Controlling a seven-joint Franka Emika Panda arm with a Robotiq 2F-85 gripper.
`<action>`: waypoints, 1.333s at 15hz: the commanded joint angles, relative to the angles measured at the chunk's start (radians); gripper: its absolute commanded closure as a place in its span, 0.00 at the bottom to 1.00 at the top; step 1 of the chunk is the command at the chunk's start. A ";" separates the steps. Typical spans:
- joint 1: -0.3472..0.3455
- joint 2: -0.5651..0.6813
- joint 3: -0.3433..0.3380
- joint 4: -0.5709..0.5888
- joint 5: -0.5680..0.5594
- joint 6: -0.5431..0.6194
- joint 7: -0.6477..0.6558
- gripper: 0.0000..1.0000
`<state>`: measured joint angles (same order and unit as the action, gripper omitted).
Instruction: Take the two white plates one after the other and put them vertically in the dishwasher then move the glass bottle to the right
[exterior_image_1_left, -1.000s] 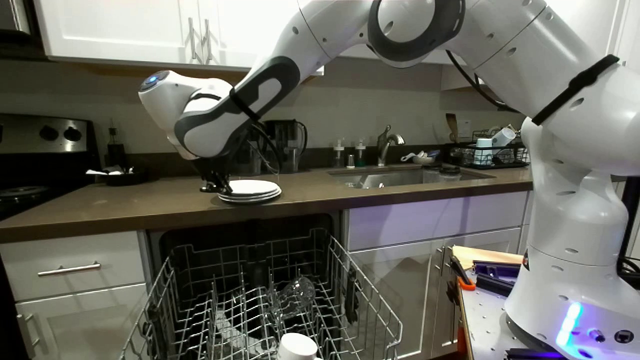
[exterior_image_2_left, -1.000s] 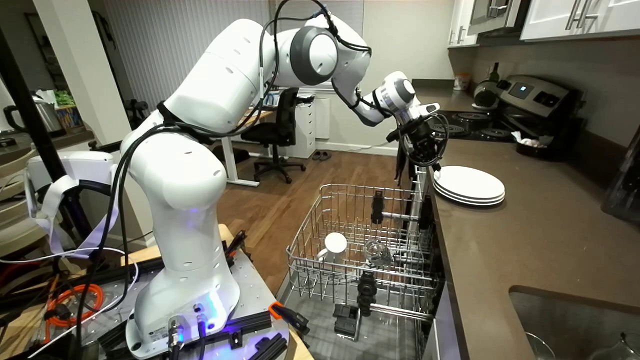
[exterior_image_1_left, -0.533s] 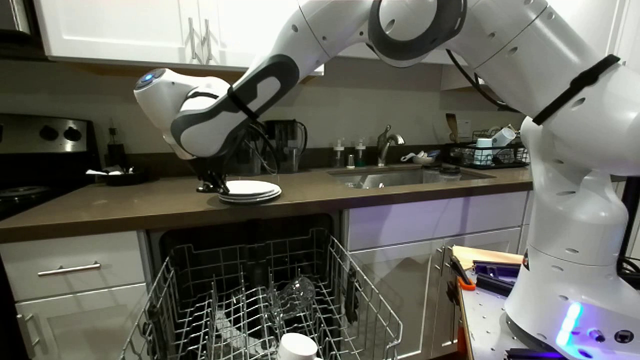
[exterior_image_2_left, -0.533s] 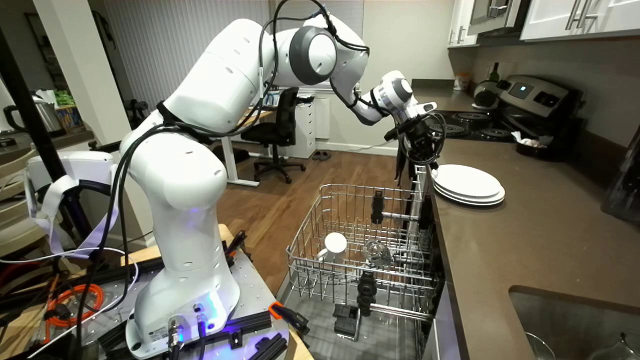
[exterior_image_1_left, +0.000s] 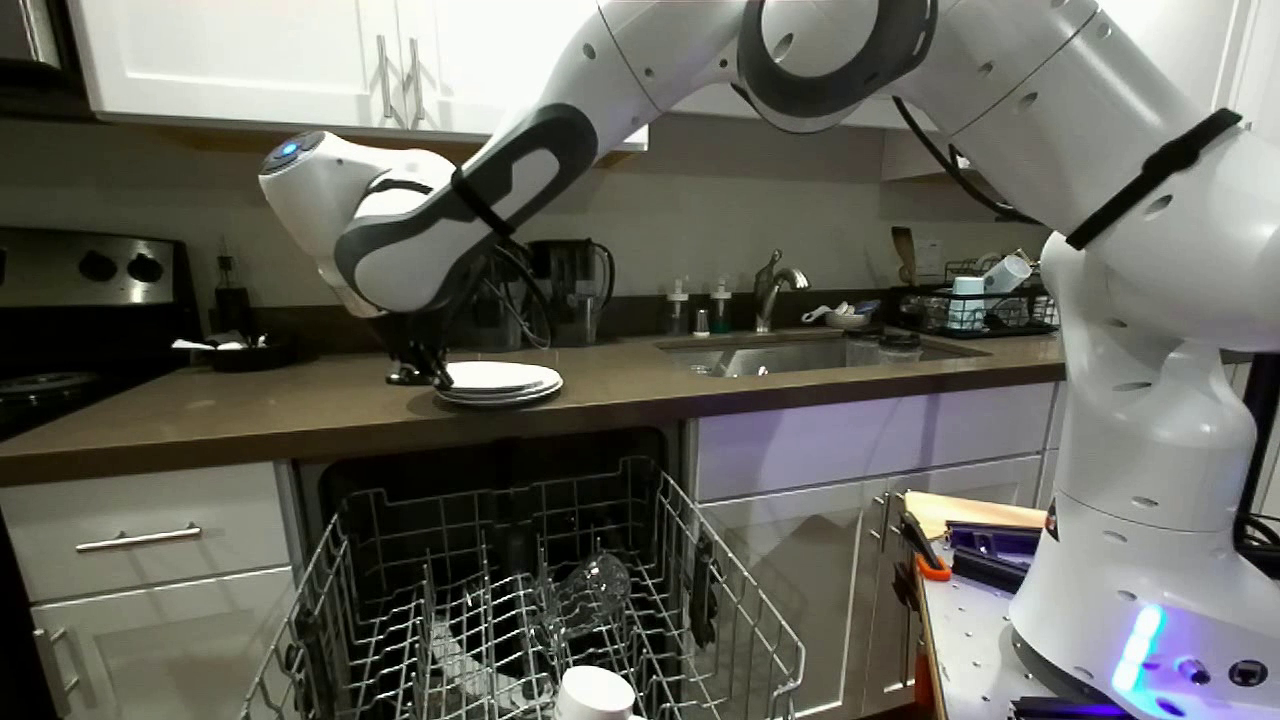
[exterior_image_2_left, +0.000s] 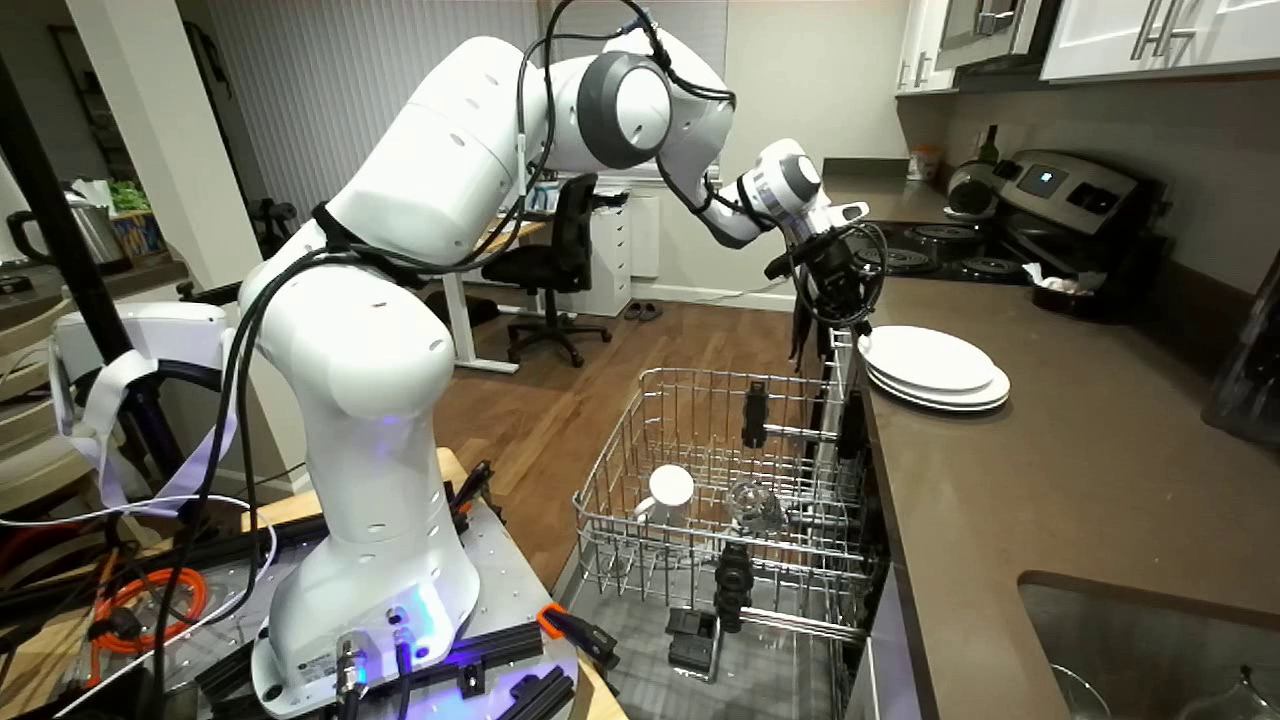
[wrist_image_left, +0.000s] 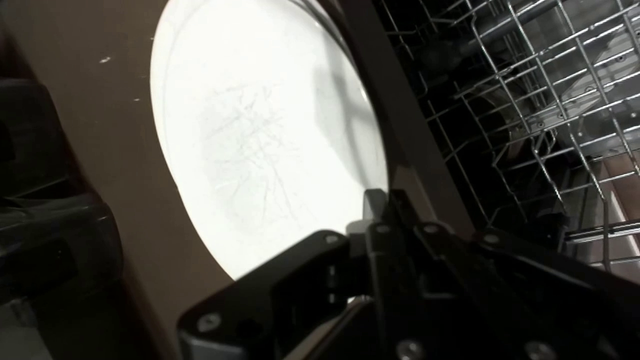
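A stack of white plates lies flat on the counter above the dishwasher (exterior_image_1_left: 505, 455). The top plate (exterior_image_2_left: 925, 357) sits off-centre over the lower plate (exterior_image_2_left: 998, 385), towards my gripper (exterior_image_2_left: 862, 328). My gripper is shut on the top plate's rim, seen in the wrist view where the plate (wrist_image_left: 260, 140) runs in between the fingertips (wrist_image_left: 375, 202). In an exterior view the gripper (exterior_image_1_left: 442, 380) is at the stack's left edge. The dishwasher rack (exterior_image_1_left: 730, 565) is pulled out below. A clear glass vessel (exterior_image_1_left: 595, 590) lies tilted in it; whether this is the glass bottle I cannot tell.
A white mug (exterior_image_2_left: 670, 486) stands upside down in the rack. The counter's front edge (exterior_image_1_left: 620, 415) runs between stack and rack. Behind the plates is a dark pitcher (exterior_image_1_left: 570, 285); a black pan (exterior_image_1_left: 255, 355) sits near the stove, and the sink (exterior_image_1_left: 800, 357) is farther right.
My gripper has drawn a little to the left in an exterior view, and the top plate has slid with it. The plates underneath have stayed in place.
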<state>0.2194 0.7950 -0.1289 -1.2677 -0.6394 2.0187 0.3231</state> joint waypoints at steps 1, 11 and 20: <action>0.000 -0.005 0.007 0.003 0.006 0.010 -0.030 0.99; 0.013 0.012 0.007 0.018 -0.010 0.010 -0.026 0.63; 0.023 0.023 -0.013 0.020 -0.071 0.004 -0.017 0.50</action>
<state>0.2371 0.8077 -0.1317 -1.2677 -0.6834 2.0187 0.3230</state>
